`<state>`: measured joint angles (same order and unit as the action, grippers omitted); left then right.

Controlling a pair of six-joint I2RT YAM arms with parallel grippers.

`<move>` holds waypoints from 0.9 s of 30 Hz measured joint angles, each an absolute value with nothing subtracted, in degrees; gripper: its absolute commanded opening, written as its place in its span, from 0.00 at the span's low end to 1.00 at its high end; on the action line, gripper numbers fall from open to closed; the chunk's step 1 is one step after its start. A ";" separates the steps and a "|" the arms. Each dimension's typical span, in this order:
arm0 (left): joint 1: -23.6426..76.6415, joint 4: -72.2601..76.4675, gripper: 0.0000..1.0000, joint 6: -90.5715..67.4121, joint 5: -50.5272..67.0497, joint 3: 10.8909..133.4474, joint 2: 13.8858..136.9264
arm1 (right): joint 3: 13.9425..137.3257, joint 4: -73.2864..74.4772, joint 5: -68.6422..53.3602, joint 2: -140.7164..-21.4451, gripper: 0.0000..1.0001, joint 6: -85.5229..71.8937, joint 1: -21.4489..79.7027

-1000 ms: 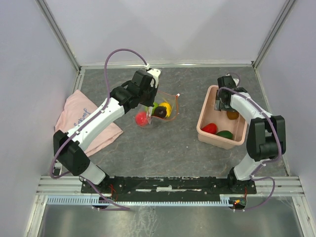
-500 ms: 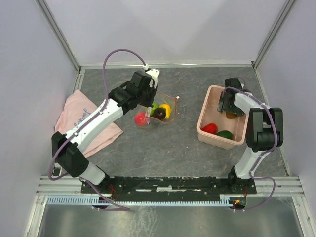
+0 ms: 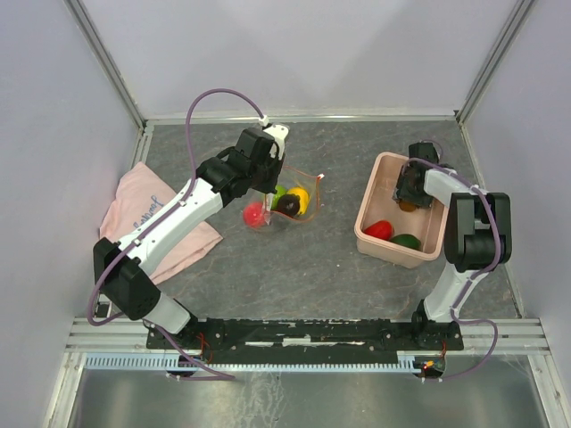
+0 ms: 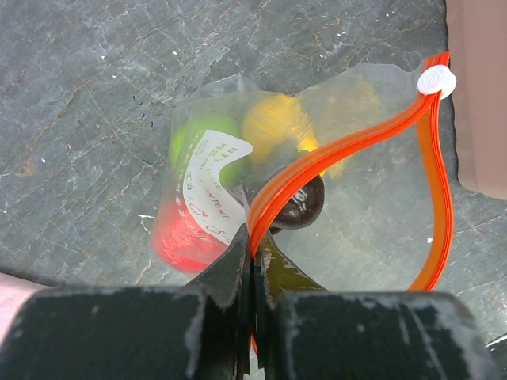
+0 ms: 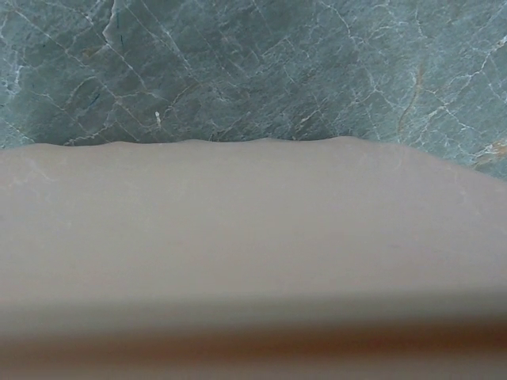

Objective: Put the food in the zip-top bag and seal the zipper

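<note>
The clear zip-top bag (image 3: 308,207) lies open at mid-table and shows in the left wrist view (image 4: 356,198). Inside it are red (image 4: 178,237), green (image 4: 198,138), yellow (image 4: 273,119) and dark purple (image 4: 305,202) food. My left gripper (image 4: 253,253) is shut on the red-orange zipper (image 4: 341,146) at the near end of the mouth. The white end piece (image 4: 436,80) sits at the far end. My right gripper (image 3: 412,189) is down inside the pink bin (image 3: 368,218), over an orange piece (image 3: 408,205). Its fingers are hidden.
A red piece (image 3: 378,231) and a green piece (image 3: 407,242) lie in the bin's near end. The right wrist view shows the bin's wall (image 5: 253,237) below and the grey table top above. A pink cloth (image 3: 147,218) lies at the left. Frame posts stand at the back corners.
My right gripper has shifted slightly and sunk lower into the bin over the orange piece. The left gripper and the bag have not moved.
</note>
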<state>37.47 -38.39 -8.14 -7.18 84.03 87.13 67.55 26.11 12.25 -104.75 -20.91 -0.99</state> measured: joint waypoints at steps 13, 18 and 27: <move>37.47 -38.39 0.03 -8.14 -7.20 84.03 87.13 | 64.69 27.33 9.61 -96.29 0.51 -21.98 -0.34; 37.47 -38.39 0.03 -8.14 -7.20 84.03 87.15 | 65.49 29.91 7.46 -89.01 0.51 -23.59 1.32; 37.47 -38.37 0.03 -8.14 -7.20 84.03 87.29 | 70.19 33.80 4.03 -81.28 0.52 -24.62 11.29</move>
<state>37.47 -38.37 -8.14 -7.20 84.03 87.29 70.19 33.80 4.03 -81.28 -24.62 11.29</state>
